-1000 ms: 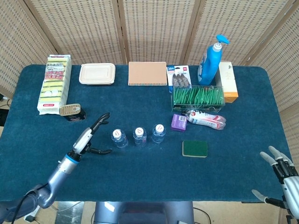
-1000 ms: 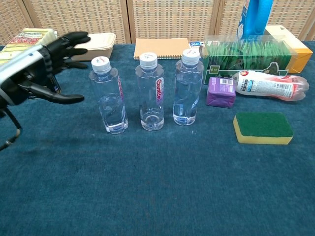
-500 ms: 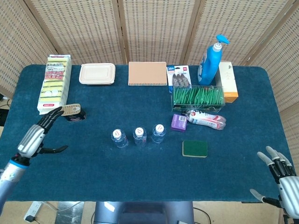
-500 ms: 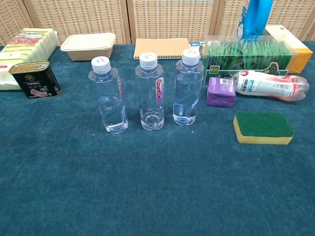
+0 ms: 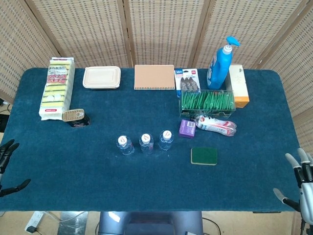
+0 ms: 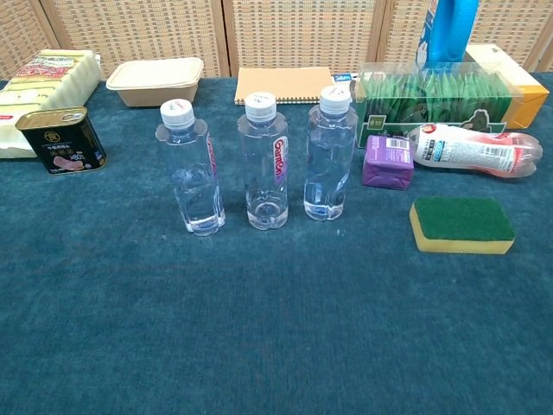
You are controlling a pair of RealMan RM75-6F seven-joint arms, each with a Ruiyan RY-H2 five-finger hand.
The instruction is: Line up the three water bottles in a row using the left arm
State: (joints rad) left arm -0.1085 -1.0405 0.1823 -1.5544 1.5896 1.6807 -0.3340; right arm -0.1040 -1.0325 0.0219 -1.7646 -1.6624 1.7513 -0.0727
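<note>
Three clear water bottles stand upright in a row near the middle of a blue-covered table (image 5: 146, 196): the left bottle (image 6: 192, 169), the middle bottle (image 6: 263, 162) and the right bottle (image 6: 330, 154), close together but not touching, each with a white cap. The row runs slightly on a diagonal, rising toward the right, so the task looks finished or nearly so. The left hand (image 5: 6, 166) hangs at the table's left edge, well apart from the bottles, fingers spread and holding nothing, which suits an arm done with its placing. The right hand (image 5: 299, 183) sits at the right edge, also spread and empty. A green sponge (image 6: 461, 225) lies to the right of the row.
</note>
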